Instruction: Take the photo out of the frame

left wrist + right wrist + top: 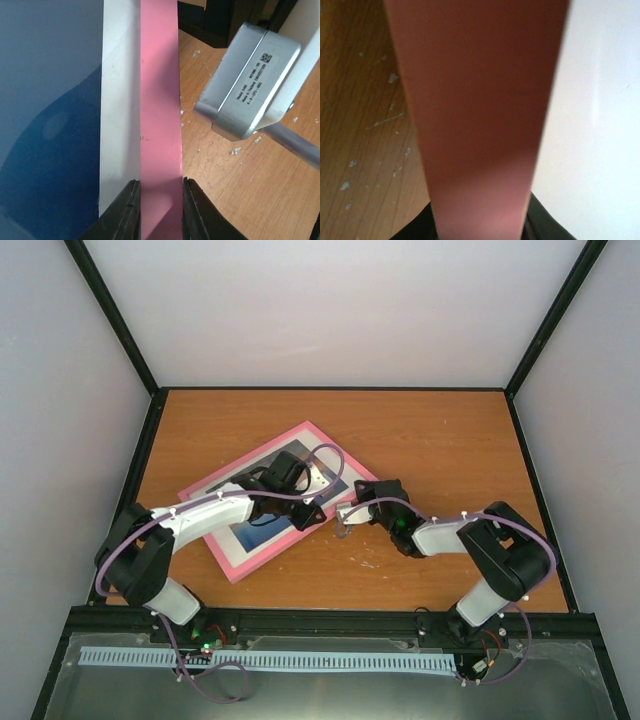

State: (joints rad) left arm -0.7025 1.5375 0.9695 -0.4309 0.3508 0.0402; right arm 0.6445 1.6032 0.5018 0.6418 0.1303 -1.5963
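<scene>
The photo (50,125), a field of deep blue seen from the left wrist, sits inside the frame (262,562), bordered by a white mat (120,100). The pink frame is held up askew over the wooden counter (440,440), left of centre, with one corner pointing toward the far wall. The left fingers (127,215) are clenched across the frame's pink band near its right-hand edge, one on the mat side and one on the counter side. The right fingers (542,231) flank the same pink band from the opposite direction. That view is too blurred to tell whether they are pressing on it. A silver camera box (245,85) on the right wrist hangs just beside the frame's outer edge, above the scuffed wood. Both arms reach in from the near edge and meet at that side of the frame.
</scene>
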